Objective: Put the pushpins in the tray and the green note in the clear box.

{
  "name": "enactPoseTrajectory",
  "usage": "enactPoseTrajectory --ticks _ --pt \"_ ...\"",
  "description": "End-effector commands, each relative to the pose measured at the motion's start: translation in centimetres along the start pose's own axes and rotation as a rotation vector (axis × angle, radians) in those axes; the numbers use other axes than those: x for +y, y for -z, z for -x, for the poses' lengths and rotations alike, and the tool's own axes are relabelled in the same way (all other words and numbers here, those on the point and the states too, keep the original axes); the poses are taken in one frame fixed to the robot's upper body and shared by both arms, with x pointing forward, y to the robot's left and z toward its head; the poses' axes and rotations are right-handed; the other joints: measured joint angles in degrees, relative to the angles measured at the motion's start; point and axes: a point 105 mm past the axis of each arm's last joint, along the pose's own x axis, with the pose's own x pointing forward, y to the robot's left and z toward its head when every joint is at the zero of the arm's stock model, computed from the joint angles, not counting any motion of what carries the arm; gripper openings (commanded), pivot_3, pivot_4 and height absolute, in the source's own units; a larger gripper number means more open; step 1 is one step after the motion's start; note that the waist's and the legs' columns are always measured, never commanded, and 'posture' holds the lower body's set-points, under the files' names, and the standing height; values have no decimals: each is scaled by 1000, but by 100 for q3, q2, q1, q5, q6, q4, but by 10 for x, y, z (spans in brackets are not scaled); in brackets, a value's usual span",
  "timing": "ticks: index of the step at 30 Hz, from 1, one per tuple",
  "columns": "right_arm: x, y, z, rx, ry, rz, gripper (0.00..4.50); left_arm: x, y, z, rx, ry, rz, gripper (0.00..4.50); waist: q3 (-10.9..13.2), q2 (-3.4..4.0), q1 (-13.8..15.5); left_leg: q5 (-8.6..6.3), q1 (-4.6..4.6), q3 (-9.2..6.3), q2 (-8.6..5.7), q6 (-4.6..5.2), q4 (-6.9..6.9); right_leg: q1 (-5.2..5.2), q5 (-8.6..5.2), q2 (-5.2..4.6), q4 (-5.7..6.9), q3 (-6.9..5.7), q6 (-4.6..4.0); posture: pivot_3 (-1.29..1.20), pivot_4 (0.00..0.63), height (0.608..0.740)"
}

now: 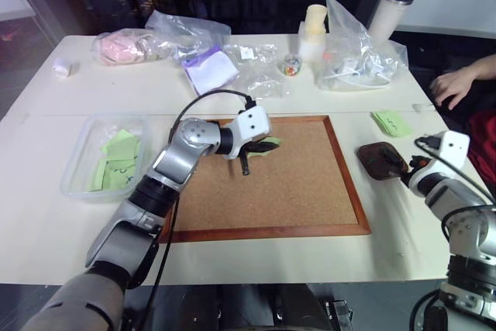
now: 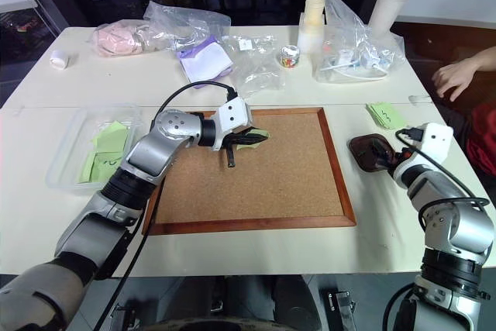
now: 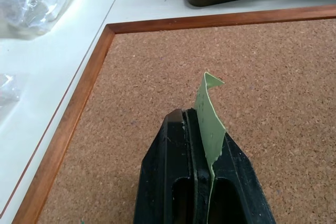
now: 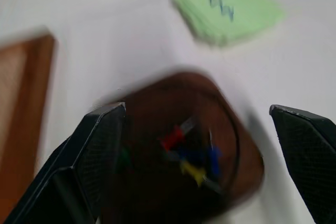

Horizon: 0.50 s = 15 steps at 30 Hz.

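I held the left gripper (image 3: 202, 150) clamped on the green note (image 3: 209, 124) above the corkboard (image 1: 310, 191), the right gripper (image 4: 197, 145) spread wide over the tray (image 4: 231, 129) containing pushpins (image 4: 181, 153).

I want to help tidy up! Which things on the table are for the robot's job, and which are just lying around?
For the job:
green note, pinched in the left gripper
clear box
tray
pushpins in the tray
corkboard

Just lying around:
pad of green notes
plastic bags
tumbler
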Motion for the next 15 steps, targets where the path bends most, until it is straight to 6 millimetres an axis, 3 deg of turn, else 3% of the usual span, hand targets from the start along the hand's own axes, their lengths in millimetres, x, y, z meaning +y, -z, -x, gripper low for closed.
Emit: enactPoseTrajectory --ticks 1,12,15 --pt "-2 -7 1 -28 14 73 4476 5 -11 4 -34 -23 -39 0 0 0 0 0 0 0 0 0 0 0 0 0 0 0 0 0 150 734" --pt "6 -39 14 -259 -6 219 4476 13 -3 14 -20 -80 -8 0 0 0 1 0 0 0 0 0 0 0 0 1 0 -1 0 0 150 734" --pt "15 -44 27 -356 -4 519 4476 20 3 23 -10 -133 20 0 0 0 9 0 0 0 0 0 0 0 0 1 -1 0 0 0 150 734"
